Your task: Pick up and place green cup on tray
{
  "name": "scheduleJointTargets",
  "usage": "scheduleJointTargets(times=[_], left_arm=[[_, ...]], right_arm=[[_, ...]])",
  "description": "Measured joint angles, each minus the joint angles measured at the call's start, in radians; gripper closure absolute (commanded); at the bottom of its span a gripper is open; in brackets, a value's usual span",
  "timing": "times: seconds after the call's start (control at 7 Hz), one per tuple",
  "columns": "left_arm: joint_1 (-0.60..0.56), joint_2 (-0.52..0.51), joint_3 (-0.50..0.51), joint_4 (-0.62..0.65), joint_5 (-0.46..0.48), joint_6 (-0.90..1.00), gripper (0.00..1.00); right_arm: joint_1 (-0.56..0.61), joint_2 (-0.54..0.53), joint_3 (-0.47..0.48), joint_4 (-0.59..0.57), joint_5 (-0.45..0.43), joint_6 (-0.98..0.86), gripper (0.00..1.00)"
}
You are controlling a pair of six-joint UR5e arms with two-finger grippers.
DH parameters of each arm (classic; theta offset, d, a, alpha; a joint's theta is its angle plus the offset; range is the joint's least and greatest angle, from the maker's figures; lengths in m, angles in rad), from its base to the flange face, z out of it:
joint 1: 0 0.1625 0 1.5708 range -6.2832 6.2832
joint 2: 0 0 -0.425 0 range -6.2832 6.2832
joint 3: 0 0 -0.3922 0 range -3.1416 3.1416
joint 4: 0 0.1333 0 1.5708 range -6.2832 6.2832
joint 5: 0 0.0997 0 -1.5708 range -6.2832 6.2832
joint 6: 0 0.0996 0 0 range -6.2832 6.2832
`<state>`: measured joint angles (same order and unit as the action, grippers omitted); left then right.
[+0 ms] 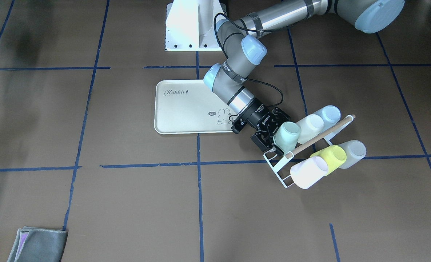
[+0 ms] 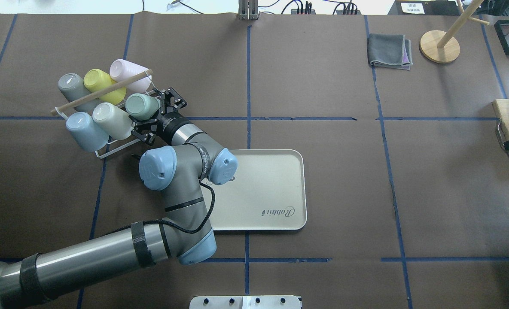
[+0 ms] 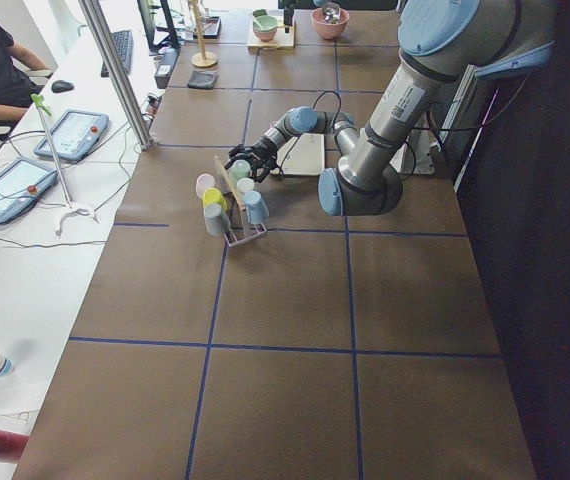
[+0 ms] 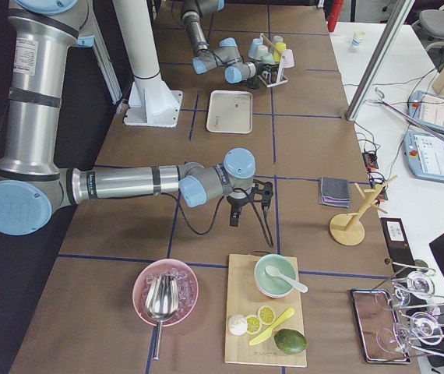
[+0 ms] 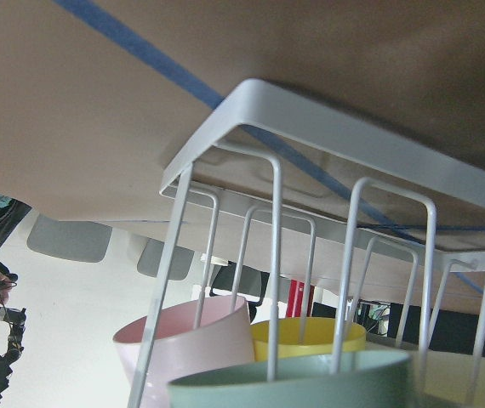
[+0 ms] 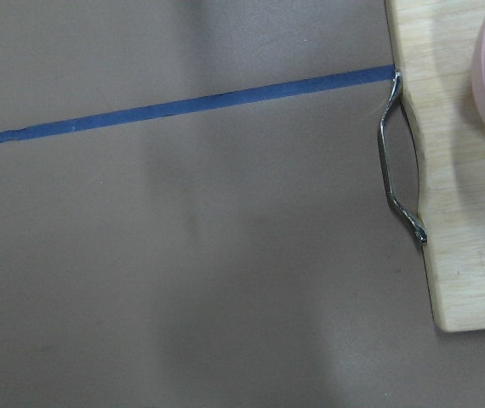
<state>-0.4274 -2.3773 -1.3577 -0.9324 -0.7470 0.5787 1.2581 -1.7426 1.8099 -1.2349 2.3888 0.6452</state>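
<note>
Broadly, across the table [image 2: 323, 86] the left arm [image 2: 86, 257] reaches past the tray [image 2: 280, 189] — lying near, presumably for a short carry — to the wire rack [image 2: 108, 151], where the green cup [image 2: 141, 106] sits tilted on its prong among other cups [image 2: 99, 80]. The left gripper [image 2: 152, 115] straddles it, jaws spread, not clamped; the right gripper [image 4: 249, 204] idles far off, wide open.

- the green cup [image 1: 287, 137] — smooth, matt plastic
- the tray [image 1: 186, 112] — cream plastic with a faint satin sheen
- the rack [image 1: 278, 171]: white-coated metal wire; its rod [image 1: 320, 135] is bare pale wood
- the table [image 1: 128, 203]: matt brown paper, blue tape [image 1: 139, 166] lines
- the cloth [image 2: 389, 51]: soft grey fabric
</note>
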Motion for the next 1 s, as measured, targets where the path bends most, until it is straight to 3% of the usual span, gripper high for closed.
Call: scheduleJointTargets(times=[0.71, 1.0], left_arm=[[-0.003, 0.016, -0.043, 0.000, 0.000, -0.002, 0.36], [-0.009, 0.057, -0.152, 0.002, 0.000, 0.007, 0.39]], right_arm=[[0.000, 0.003, 0.003, 0.000, 0.004, 0.005, 0.00], [0.000, 0.004, 0.003, 0.000, 0.004, 0.005, 0.00]])
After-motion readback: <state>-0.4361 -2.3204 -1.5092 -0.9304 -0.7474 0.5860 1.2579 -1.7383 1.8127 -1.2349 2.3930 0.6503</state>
